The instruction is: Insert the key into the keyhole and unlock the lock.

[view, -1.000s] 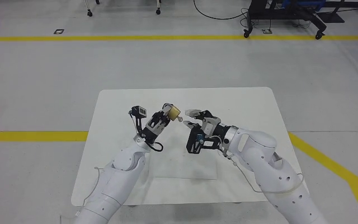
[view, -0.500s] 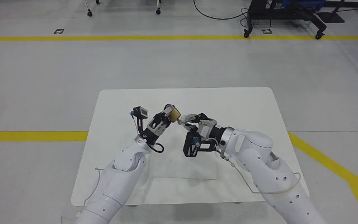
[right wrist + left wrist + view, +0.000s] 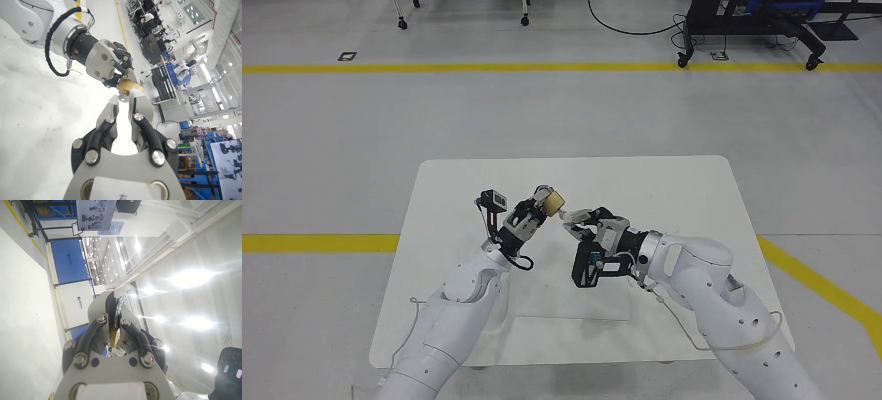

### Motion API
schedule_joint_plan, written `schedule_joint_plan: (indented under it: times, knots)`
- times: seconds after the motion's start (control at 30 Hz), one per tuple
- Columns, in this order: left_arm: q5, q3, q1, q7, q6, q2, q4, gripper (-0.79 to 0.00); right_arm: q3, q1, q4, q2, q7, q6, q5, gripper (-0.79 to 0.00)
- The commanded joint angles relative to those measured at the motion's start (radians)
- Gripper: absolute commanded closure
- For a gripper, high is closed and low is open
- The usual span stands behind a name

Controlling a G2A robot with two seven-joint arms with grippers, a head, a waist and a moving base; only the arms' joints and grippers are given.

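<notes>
The left gripper [image 3: 130, 80] holds a brass padlock [image 3: 129, 85] clear above the middle of the white table [image 3: 682, 190]. Its fingers are clamped on the shackle, and the keyhole end is turned toward the other arm. A small silver key [image 3: 122, 98] sticks out of that end. Its blade looks already seated in the keyhole, and its round bow points straight at the right gripper [image 3: 123, 100], the nearer one and plainly the one to act. That gripper's fingers stand apart by about the bow's width, one tip on each side of it. I cannot tell whether the tips press the bow or merely flank it, so I take it as no firm hold yet. The key's long axis runs roughly in line with the right fingers, so the coming move looks like a pinch on the bow and then a roll of the wrist about that line. The right wrist view shows the key, the keyhole end and both sets of fingertips. The left wrist view gives the padlock edge-on, deep between its own fingers, with the key hidden behind it. The top view shows the two grippers meeting tip to tip.
</notes>
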Motion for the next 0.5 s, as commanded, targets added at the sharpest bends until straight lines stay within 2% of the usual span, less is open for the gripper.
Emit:
schedule_joint_plan:
  times: [0.0,0.2,0.33,0.47]
  knots:
    - [-0.004,-0.002,-0.003,-0.002,0.005,-0.001,0.005,0.0,0.0,0.0,0.0,0.001,-0.011,-0.02,0.009,0.0]
    - [0.016,-0.012,-0.01,0.01,-0.016,-0.003,0.019,0.0,0.024,-0.001,0.008,0.007,-0.039,-0.104,0.051,0.0]
    - [0.032,-0.009,-0.01,0.005,-0.027,-0.005,0.018,0.0,0.026,0.015,0.024,0.01,-0.011,-0.172,0.06,0.0]
    - [0.047,-0.01,-0.007,-0.002,-0.045,-0.006,0.016,0.0,0.018,0.038,0.04,0.007,0.014,-0.187,0.077,0.0]
